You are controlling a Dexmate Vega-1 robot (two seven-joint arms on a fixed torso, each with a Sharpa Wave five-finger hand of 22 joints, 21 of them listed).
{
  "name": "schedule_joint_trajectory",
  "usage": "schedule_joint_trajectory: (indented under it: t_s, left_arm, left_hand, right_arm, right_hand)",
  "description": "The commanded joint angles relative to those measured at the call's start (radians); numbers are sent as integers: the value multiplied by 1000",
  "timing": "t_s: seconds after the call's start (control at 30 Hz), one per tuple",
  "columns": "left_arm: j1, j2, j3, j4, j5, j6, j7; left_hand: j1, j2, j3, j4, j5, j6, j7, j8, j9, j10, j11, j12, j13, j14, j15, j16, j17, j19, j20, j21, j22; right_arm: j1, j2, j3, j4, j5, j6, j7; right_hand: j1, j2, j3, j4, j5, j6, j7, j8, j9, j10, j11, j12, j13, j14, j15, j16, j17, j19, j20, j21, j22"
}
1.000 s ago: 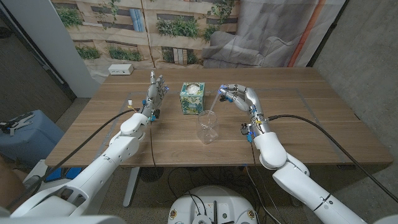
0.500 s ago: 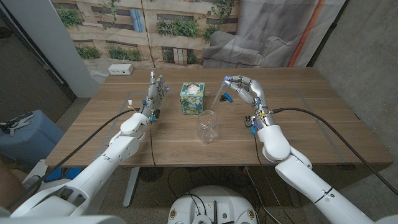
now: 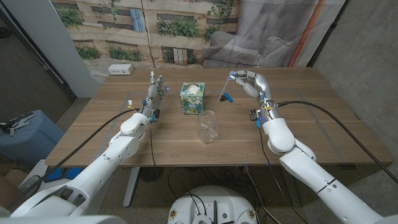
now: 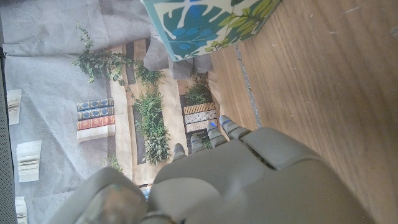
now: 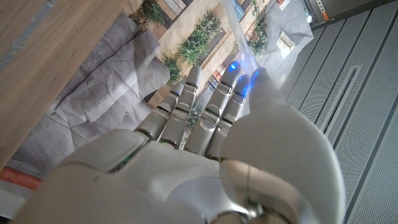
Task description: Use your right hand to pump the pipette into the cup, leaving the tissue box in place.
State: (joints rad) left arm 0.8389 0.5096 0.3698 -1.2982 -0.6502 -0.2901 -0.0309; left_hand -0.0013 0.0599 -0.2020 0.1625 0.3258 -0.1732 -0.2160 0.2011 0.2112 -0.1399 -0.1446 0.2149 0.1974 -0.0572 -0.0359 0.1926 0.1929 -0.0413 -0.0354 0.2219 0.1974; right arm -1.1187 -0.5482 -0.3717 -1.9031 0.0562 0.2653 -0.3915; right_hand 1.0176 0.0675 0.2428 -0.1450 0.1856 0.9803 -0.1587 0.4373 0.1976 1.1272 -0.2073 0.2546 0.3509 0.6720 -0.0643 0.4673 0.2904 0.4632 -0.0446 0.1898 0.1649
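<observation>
Lifted up and back: my right hand (image 3: 250, 83) has carried the pipette (image 3: 223, 89) away from the cup (image 3: 208, 126) since a second ago.

Right fingers (image 3: 239, 77) pinch the pipette's top, its tip hanging near the tissue box (image 3: 192, 98), well behind the cup and no longer over its mouth. I judge the pumping step is interrupted or finished; next I'd need to bring the tip back above the rim (without nudging the box). My left hand (image 3: 155, 93) is held above the surface (image 3: 311, 124), fingers apart, holding nothing. Any liquid in the cup is too hard to make out.
</observation>
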Motion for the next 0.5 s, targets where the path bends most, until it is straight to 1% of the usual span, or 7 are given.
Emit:
schedule_joint_trajectory:
  t_s: [0.03, 0.5]
  left_arm:
    - [0, 0, 0, -1, 0, 0, 0]
    - [0, 0, 0, 0, 0, -1, 0]
  left_hand:
    - [-1, 43, -7, 1, 5, -2, -6, 6, 2, -2, -3, 4, 6, -8, -115, 6, 6, -11, -90, 5, 2]
    - [-1, 43, -7, 1, 5, -1, -6, 6, 2, -1, -5, 5, 6, -8, -115, 6, 6, -11, -91, 5, 2]
  right_arm:
    - [37, -23, 21, 61, -29, 10, 0]
    - [67, -49, 26, 148, -37, 57, 17]
  right_hand:
    - [-1, 4, -1, -5, 7, 3, -6, -4, 2, 2, -3, -4, 2, 4, -148, 8, 5, 3, -17, 0, 3]
    - [-1, 4, 0, -7, 7, 5, -9, -3, 3, 2, -3, -5, 3, 4, -147, 7, 5, 2, -17, 0, 3]
